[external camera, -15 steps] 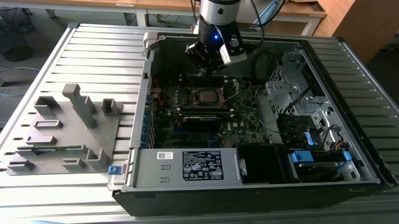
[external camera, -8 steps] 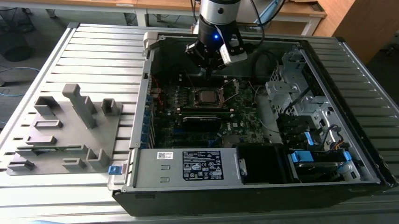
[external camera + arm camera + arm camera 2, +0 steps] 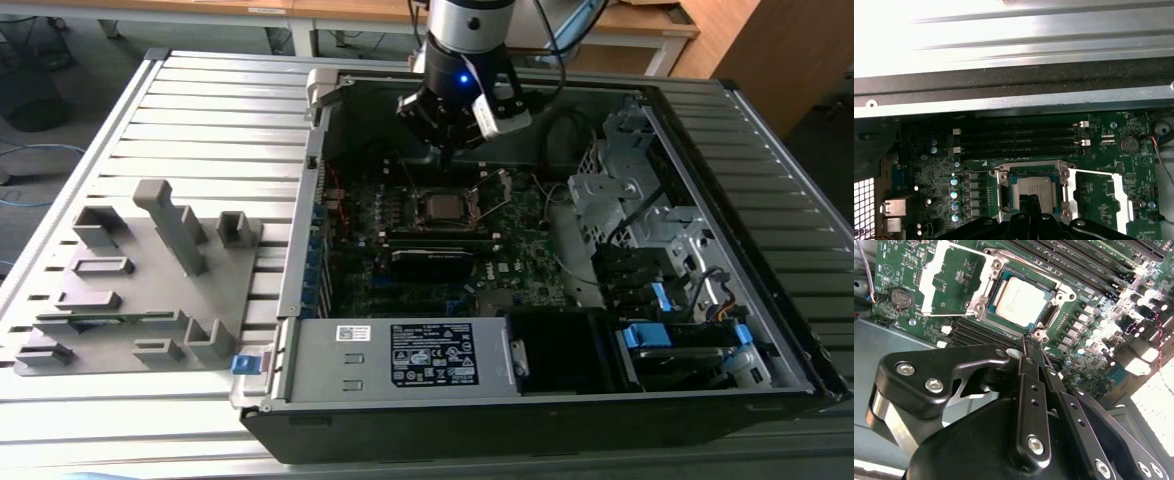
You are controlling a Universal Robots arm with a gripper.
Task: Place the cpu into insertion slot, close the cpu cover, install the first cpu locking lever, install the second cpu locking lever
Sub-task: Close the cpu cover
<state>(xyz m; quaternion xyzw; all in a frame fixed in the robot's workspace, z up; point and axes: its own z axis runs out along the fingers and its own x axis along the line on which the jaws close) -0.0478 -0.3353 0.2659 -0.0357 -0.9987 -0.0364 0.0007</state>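
One cpu (image 3: 1021, 301) lies flat in the insertion slot (image 3: 1050, 315) on the green motherboard (image 3: 899, 260), with its silver-grey top facing up. It is square, so it has no long axis, and its edges run parallel to the rim of the slot. The cpu cover (image 3: 928, 287) is swung open beside the slot and not over the chip; green board shows through its window. The jaws are pressed together and hold nothing. In the exterior view they hang above the slot inside the computer case (image 3: 534, 400), apart from the chip. In both wrist views their fingertips (image 3: 1026, 352) point toward the chip's edge.
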